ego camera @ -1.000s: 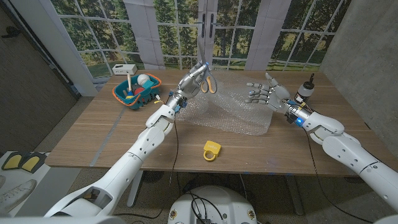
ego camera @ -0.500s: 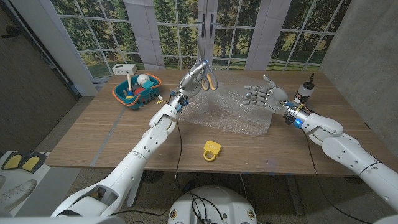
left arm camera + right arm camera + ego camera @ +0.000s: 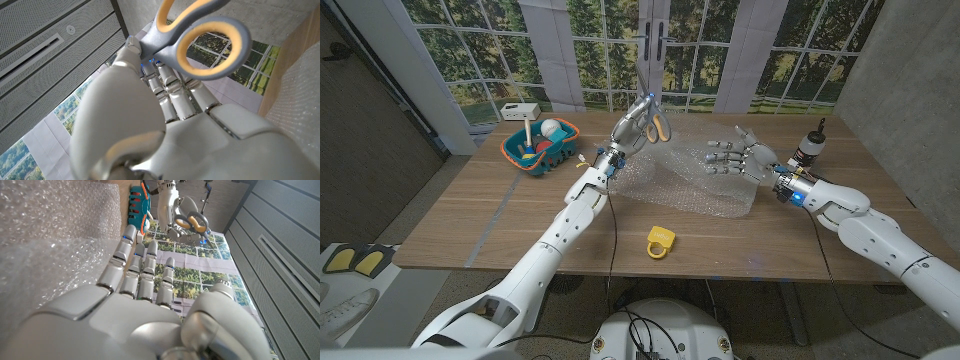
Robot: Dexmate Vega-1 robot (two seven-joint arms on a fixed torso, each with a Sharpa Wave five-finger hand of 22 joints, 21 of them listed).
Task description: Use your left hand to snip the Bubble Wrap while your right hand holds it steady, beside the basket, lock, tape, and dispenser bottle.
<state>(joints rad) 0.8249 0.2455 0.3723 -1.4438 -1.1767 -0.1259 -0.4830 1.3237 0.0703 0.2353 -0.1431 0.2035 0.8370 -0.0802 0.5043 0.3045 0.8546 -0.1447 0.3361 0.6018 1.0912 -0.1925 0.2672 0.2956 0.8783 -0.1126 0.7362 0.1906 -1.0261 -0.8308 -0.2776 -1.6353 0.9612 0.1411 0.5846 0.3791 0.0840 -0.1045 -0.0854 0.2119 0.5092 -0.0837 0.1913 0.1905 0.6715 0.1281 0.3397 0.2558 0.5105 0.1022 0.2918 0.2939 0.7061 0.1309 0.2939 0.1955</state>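
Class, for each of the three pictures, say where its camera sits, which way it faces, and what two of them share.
Head: on robot's head, looking down at table; both arms.
Left wrist: behind left hand, facing scissors.
Right wrist: behind right hand, facing bubble wrap.
Shared: wrist views both show scissors.

Place: probably a lab or test room staged as a home.
Backdrop [image 3: 620,50], 12 o'clock: printed windows and trees.
Walls: bare concrete [image 3: 910,90] at 3 o'clock.
Furniture: one wooden table [image 3: 470,230].
Ceiling: perforated panels [image 3: 45,30].
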